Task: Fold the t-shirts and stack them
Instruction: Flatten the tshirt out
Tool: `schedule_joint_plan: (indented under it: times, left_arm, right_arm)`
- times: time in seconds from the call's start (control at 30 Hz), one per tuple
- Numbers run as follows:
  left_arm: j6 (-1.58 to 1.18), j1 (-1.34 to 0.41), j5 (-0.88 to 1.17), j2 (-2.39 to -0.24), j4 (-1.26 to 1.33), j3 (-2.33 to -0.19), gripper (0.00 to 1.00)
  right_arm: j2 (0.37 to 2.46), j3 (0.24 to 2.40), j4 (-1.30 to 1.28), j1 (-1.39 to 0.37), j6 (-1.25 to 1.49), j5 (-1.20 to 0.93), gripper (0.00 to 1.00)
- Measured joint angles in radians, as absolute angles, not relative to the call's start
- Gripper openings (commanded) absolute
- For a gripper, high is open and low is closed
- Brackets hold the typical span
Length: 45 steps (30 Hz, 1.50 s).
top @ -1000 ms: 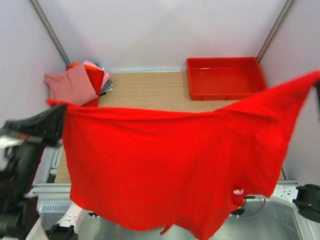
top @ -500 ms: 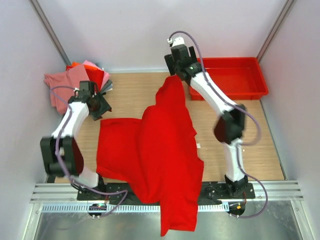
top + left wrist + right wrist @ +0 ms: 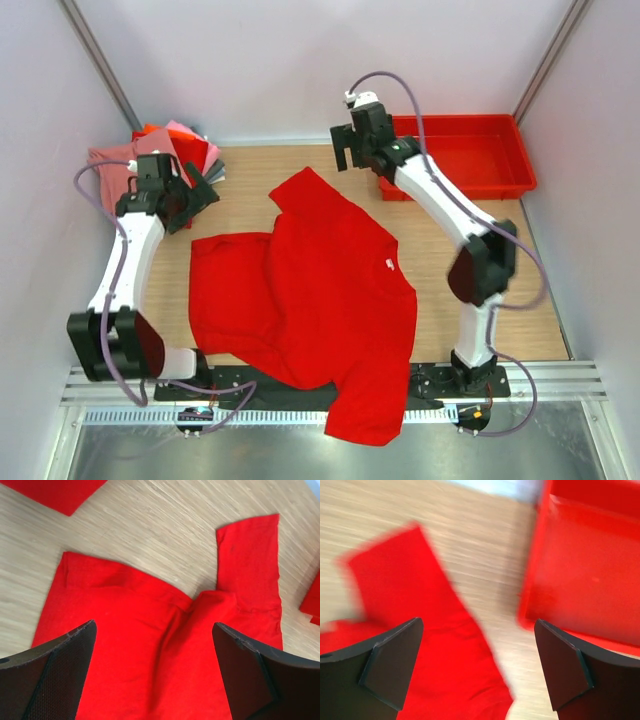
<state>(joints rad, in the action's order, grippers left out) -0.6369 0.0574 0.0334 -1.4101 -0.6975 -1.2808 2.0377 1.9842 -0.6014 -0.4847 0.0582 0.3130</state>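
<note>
Jaws on both sides stand wide apart and grip nothing. Between the left pads [image 3: 52,677] I see only cloth and wood, and the right pads [image 3: 390,665] frame the same empty gap, though that view is blurred. My left gripper [image 3: 195,192] hangs over the far left of the tabletop [image 3: 270,170], and the right gripper [image 3: 345,152] hangs at the far middle. I take it both are raised off the cloth so it can settle. The red t-shirt [image 3: 330,300] lies loose across the middle of the tabletop, well apart from either gripper. One sleeve [image 3: 305,195] points toward the far side and the left part lies fairly flat. A ridge of doubled cloth [image 3: 200,610] runs down the body, and the near hem [image 3: 365,420] droops over the near edge onto the rail. I read this as a spread-out for folding that came out imperfect, so the ridge wants smoothing and the overhang wants pulling back. The folded shirts [image 3: 185,145] sit stacked in the far left corner, partly behind my left gripper, surely the destination. At the far right sits the red tray [image 3: 450,122], with nothing visible in it.
</note>
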Motion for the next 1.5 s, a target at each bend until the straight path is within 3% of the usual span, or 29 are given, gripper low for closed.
schedule_joint_plan:
  times: [0.13,0.23,0.63,1.0,1.5]
  left_arm:
    - [-0.619,0.055,0.022,-1.283,-0.703,-1.185,0.97]
    - [-0.616,0.054,0.022,-1.262,-0.712,-1.116,0.95]
    - [-0.622,0.021,0.027,-1.315,-0.695,-0.977,0.90]
    - [-0.706,-0.076,0.005,-1.670,-0.555,-0.989,0.83]
    - [-0.705,-0.077,-0.105,-1.869,-0.552,-1.240,0.79]
  right_arm:
    - [1.710,1.774,-0.469,-0.547,0.140,0.176,1.00]
    - [1.658,1.727,-0.385,-0.540,0.212,0.052,1.00]
    - [2.113,1.690,-0.422,-0.575,0.334,-0.092,0.98]
    - [2.252,1.787,-0.498,-0.558,0.341,-0.009,0.99]
    - [2.362,1.960,-0.573,-0.409,0.331,0.083,1.00]
